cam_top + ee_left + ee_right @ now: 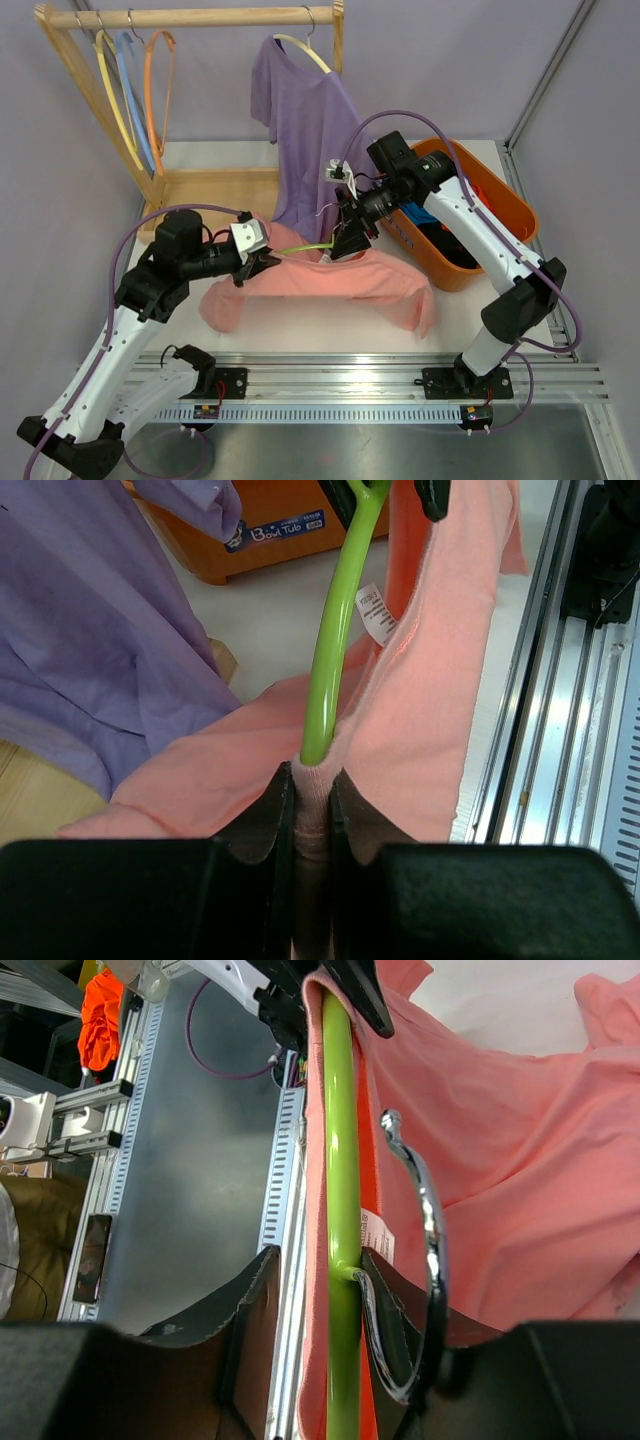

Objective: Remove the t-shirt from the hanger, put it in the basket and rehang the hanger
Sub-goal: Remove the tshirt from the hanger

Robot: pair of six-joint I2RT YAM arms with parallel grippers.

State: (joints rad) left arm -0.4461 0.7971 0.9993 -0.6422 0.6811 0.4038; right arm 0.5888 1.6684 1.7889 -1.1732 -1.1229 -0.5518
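**A:** From above, where is the t-shirt?

**B:** The pink t-shirt (340, 285) is held up above the table (210, 155) at the near middle, between the two arms. A green hanger (300, 246) is inside it. The left gripper (265, 263) is at its left end and the right gripper (350, 243) is at the collar.

**A:** And around it?

**B:** A purple shirt (310, 130) hangs from the wooden rack (190, 17) at the far side. An orange tub (500, 210) stands to the right.

**A:** What does the left wrist camera show?

**B:** The left fingers are pinched tight on pink cloth wrapped over the hanger's end. The green bar runs away from them toward the right gripper's black tips. A white label (375, 613) sits beside the bar. The purple shirt is on the left, with the tub beyond it.

**A:** And the right wrist camera?

**B:** The right fingers are partly open around the green bar, one on each side, just beside the metal hook (425, 1210). The hook curves off to the right. Pink cloth runs along the bar and spreads to the right. The left gripper sits at the bar's far end.
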